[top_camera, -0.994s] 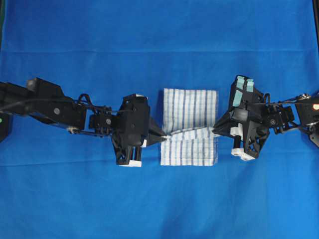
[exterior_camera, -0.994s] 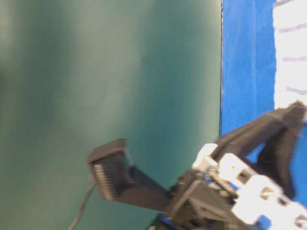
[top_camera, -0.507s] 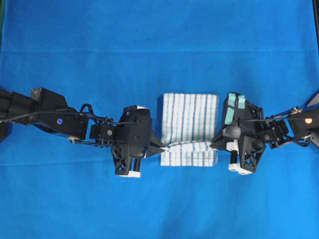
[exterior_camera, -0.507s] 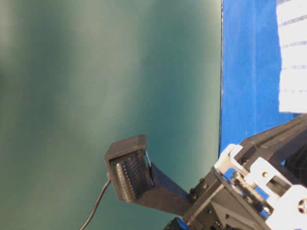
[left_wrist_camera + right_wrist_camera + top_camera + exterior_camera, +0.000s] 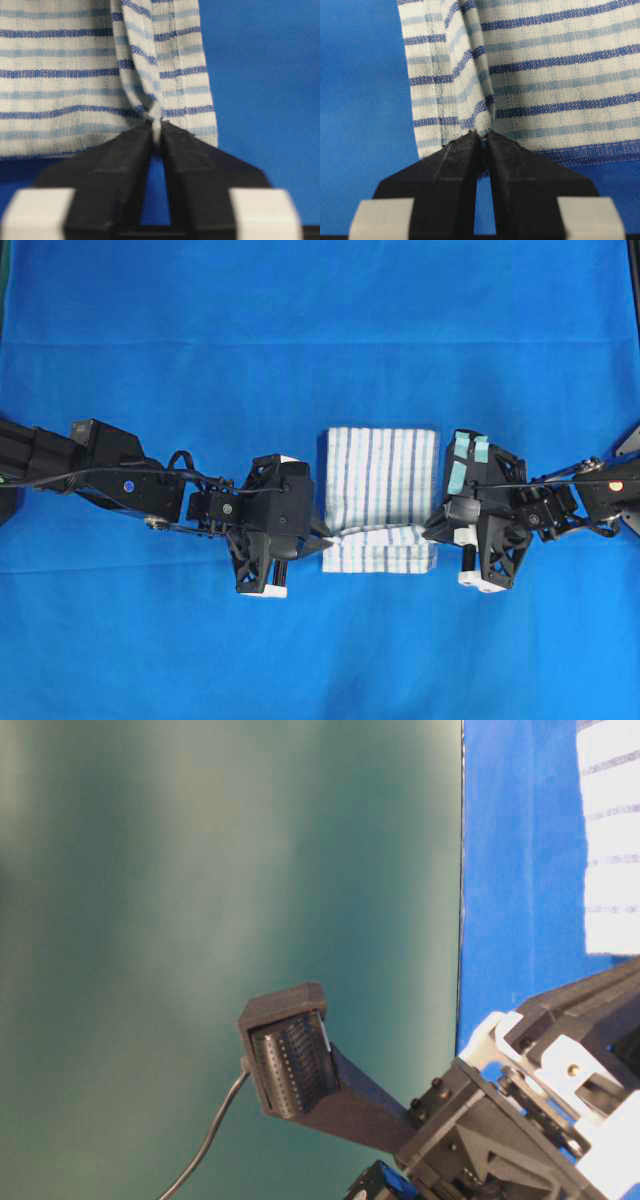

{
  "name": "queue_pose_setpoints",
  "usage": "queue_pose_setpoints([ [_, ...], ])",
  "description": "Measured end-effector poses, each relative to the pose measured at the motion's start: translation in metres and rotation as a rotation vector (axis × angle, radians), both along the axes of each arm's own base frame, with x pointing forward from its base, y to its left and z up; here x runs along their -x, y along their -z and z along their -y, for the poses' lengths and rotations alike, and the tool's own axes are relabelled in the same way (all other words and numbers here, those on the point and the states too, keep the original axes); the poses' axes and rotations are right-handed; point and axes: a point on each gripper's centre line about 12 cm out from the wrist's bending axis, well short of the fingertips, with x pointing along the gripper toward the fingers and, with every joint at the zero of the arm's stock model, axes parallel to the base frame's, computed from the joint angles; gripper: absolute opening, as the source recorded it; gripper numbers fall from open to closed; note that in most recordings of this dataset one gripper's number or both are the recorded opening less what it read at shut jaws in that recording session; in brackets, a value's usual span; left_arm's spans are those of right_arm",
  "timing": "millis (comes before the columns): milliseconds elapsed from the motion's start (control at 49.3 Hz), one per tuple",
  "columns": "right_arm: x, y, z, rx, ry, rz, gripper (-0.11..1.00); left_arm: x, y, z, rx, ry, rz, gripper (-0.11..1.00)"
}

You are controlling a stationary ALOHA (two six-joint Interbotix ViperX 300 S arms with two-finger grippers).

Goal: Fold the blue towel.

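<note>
The blue towel (image 5: 378, 480), white with thin blue stripes, lies folded on the sheet between both arms. Its upper layer is drawn over the lower one, and a narrow strip of the lower layer shows at the front. My left gripper (image 5: 325, 536) sits at the towel's left edge. In the left wrist view the left gripper (image 5: 156, 131) pinches a bunched bit of the towel (image 5: 75, 75) at its tips. My right gripper (image 5: 428, 530) sits at the right edge. The right wrist view has the right gripper (image 5: 483, 134) shut on the hem of the towel (image 5: 560, 75).
A plain blue sheet (image 5: 300, 320) covers the whole table. The table-level view is filled by a green backdrop (image 5: 200, 920), with an arm's black body (image 5: 480, 1120) low at the right and a corner of the towel (image 5: 610, 840) at the top right.
Both grippers have moved toward the front edge of the table, pulling the towel's upper layer further over the lower one. The visible lower strip has become narrower.
</note>
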Motion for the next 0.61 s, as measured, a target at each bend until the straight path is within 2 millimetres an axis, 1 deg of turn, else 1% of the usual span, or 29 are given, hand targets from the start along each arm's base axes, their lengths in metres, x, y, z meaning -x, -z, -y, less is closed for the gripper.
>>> queue_pose_setpoints([
  [61, 0.0, 0.0, 0.0, 0.0, 0.0, 0.0, 0.1, 0.0, 0.001, 0.001, 0.001, 0.001, -0.005, 0.23],
  [81, -0.001, -0.001, 0.0, -0.001, 0.0, 0.003, 0.12, 0.0, 0.0, 0.001, 0.0, 0.002, -0.003, 0.26],
  [203, -0.006, -0.006, -0.001, -0.001, 0.002, 0.013, 0.47, 0.0, 0.0, 0.001, -0.003, 0.005, -0.007, 0.54],
  [243, -0.008, -0.007, -0.001, 0.002, 0.003, 0.011, 0.59, 0.001, -0.002, 0.001, -0.009, 0.01, -0.005, 0.61],
  [284, -0.009, -0.01, -0.001, 0.007, 0.005, 0.011, 0.67, 0.001, -0.006, 0.001, -0.013, 0.012, -0.004, 0.66],
  [304, -0.009, -0.011, -0.001, 0.009, 0.008, 0.007, 0.69, 0.002, -0.009, 0.001, -0.015, 0.014, -0.003, 0.69],
  [345, -0.01, -0.015, 0.0, 0.013, 0.013, 0.007, 0.67, 0.003, -0.017, 0.001, -0.014, 0.015, 0.0, 0.7],
  [406, -0.011, -0.023, 0.0, 0.022, 0.012, 0.015, 0.63, 0.006, -0.031, -0.001, -0.014, 0.013, 0.007, 0.68],
  [487, -0.009, -0.039, 0.003, 0.038, 0.011, 0.039, 0.64, 0.013, -0.051, -0.005, -0.012, 0.006, 0.019, 0.68],
  [609, -0.001, -0.064, 0.008, 0.074, 0.001, 0.096, 0.64, 0.029, -0.076, -0.015, -0.009, -0.011, 0.046, 0.68],
])
